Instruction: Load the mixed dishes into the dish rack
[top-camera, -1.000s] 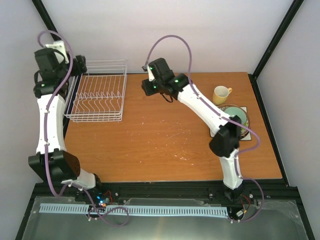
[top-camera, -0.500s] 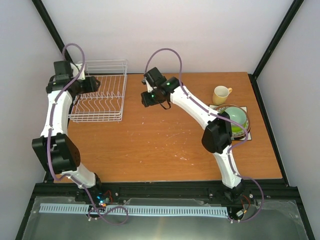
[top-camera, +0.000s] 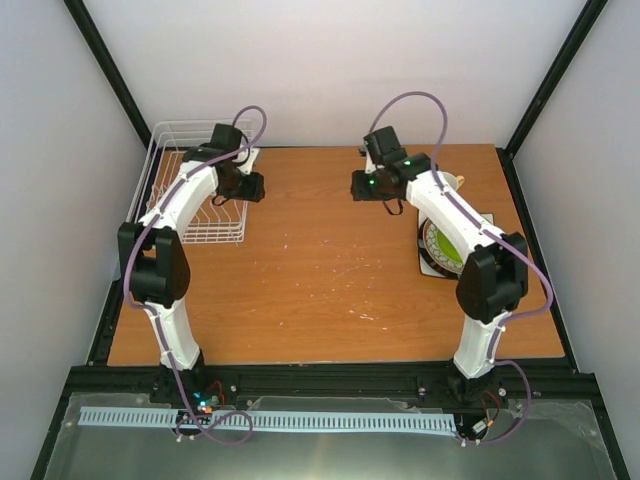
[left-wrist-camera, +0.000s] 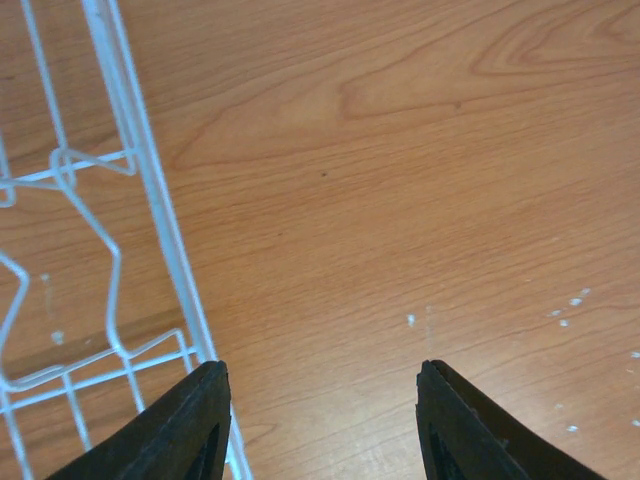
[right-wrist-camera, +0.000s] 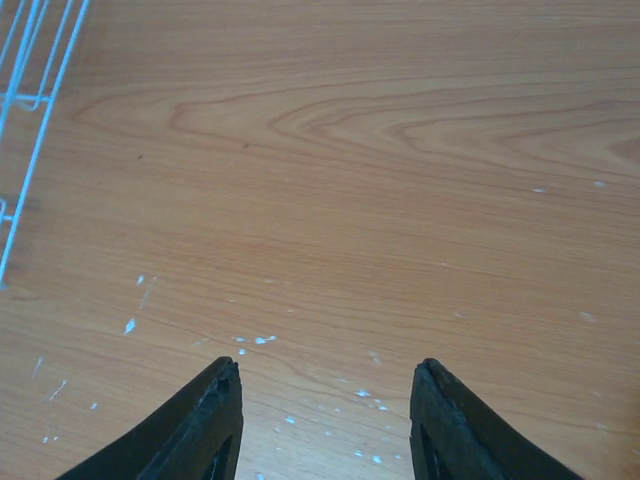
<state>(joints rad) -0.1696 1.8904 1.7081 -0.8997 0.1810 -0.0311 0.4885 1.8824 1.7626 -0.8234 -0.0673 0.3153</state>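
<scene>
The white wire dish rack (top-camera: 185, 205) stands at the far left of the table; nothing shows in it. My left gripper (top-camera: 256, 188) hovers just off its right edge, open and empty. In the left wrist view the rack's wires (left-wrist-camera: 128, 170) run past my left gripper (left-wrist-camera: 320, 415). My right gripper (top-camera: 356, 186) is open and empty over the far middle of the table, and in its own view it (right-wrist-camera: 325, 410) shows bare wood. The lime-green plate (top-camera: 440, 245) sits in a stack at the right, partly behind the right arm. The mug is mostly hidden.
The table (top-camera: 320, 270) is orange-brown wood with white flecks. A black frame rail (top-camera: 300, 378) runs along its near edge. The rack's corner (right-wrist-camera: 28, 70) shows at the top left of the right wrist view.
The left arm has swung from the far left, over the rack, to the rack's right edge. The right gripper has moved right, and its arm now mostly covers the mug.
</scene>
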